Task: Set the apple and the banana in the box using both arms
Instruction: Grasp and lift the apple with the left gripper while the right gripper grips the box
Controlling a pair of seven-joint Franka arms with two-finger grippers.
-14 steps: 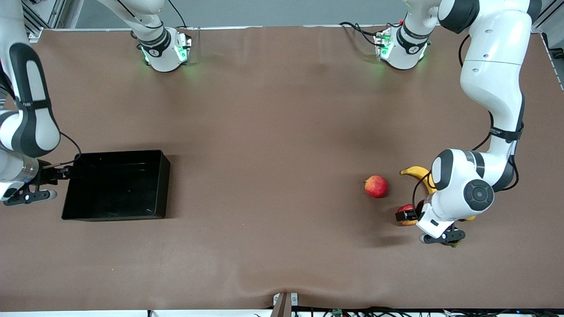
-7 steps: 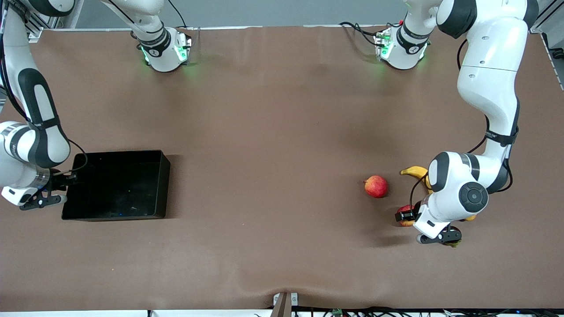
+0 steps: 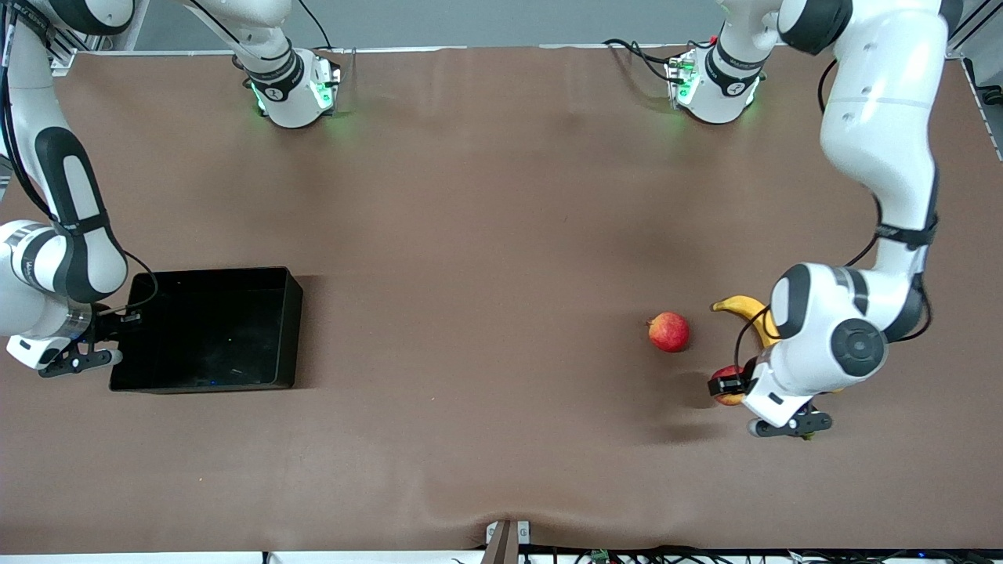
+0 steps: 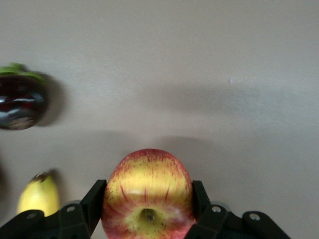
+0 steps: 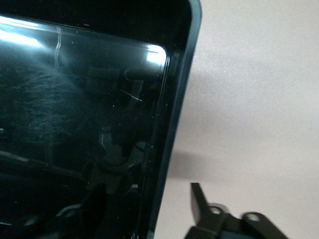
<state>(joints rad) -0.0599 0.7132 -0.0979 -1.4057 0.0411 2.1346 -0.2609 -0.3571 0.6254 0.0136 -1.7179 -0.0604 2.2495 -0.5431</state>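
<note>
The apple [image 4: 147, 179], red with yellow streaks, sits between the fingers of my left gripper [image 4: 148, 195], which is shut on it. In the front view the gripper [image 3: 729, 388] holds the apple [image 3: 732, 395] low over the table near the left arm's end, mostly hidden under the wrist. The yellow banana [image 3: 743, 307] lies beside it, partly under the arm; its tip shows in the left wrist view [image 4: 37, 195]. The black box [image 3: 295, 313] stands at the right arm's end. My right gripper [image 3: 124, 317] is open, its fingers astride the box's end wall [image 5: 174, 114].
A red round fruit [image 3: 668, 331] lies on the brown cloth toward the table's middle from the apple. A dark purple fruit with a green cap [image 4: 21, 102] lies close to the left gripper. The two arm bases stand along the table's back edge.
My left wrist has risen slightly with the apple in it. My right gripper has edged a little nearer the front camera along the box's end wall.
</note>
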